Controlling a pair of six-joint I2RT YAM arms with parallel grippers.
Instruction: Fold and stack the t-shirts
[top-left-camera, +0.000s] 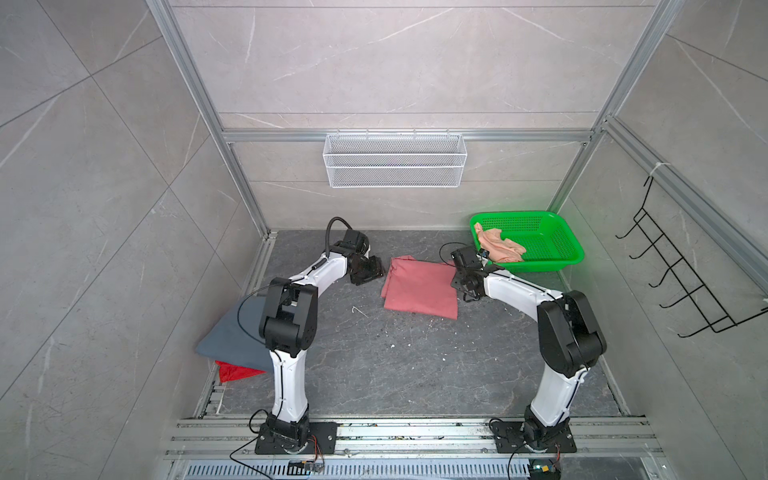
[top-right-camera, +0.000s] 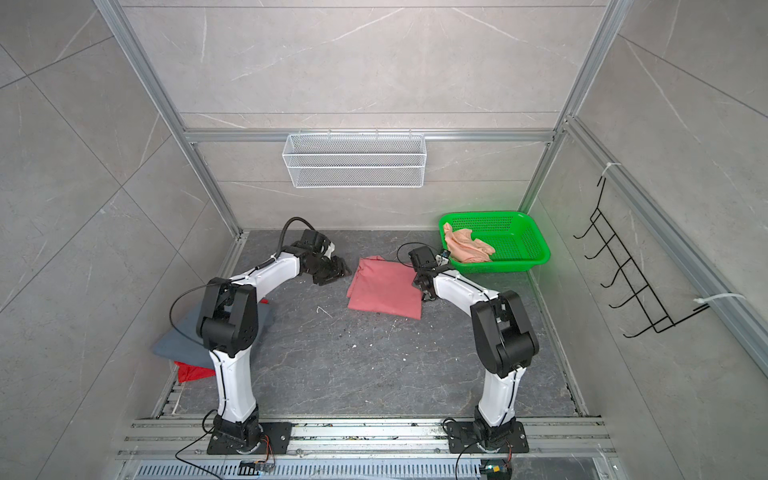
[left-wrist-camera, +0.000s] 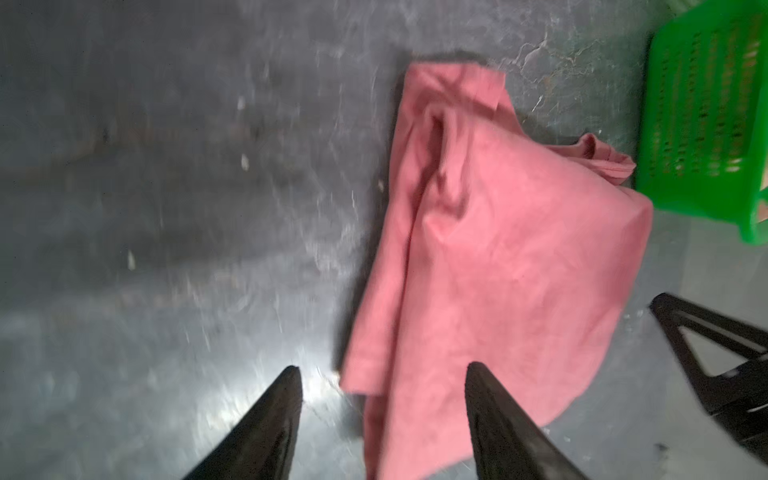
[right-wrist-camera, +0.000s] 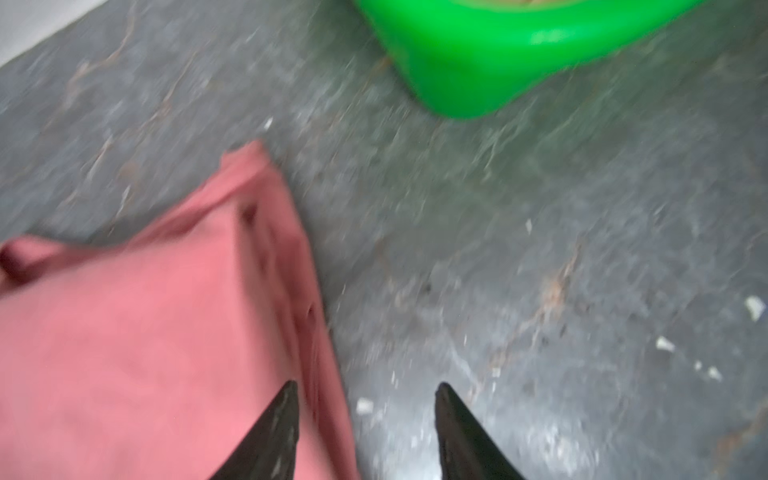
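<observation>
Left end effector (left-wrist-camera: 384, 365) at nine o'clock of the coral t-shirt (top-left-camera: 419, 291), right end effector (right-wrist-camera: 366, 384) at three, both spread, empty; a brushing fingertip could undo its fold.

The bright red shirt (top-left-camera: 239, 371) lies mostly hidden under the grey-blue shirt (top-left-camera: 230, 336), only a corner showing; that shirt sits partly behind the left arm (top-left-camera: 286, 316). Both wrist views are smeared, and their edges cut off the green basket (left-wrist-camera: 706, 116). The white specks (top-left-camera: 360, 311) on the desk (top-left-camera: 415, 365), perhaps paper scraps, are too small to tell.
</observation>
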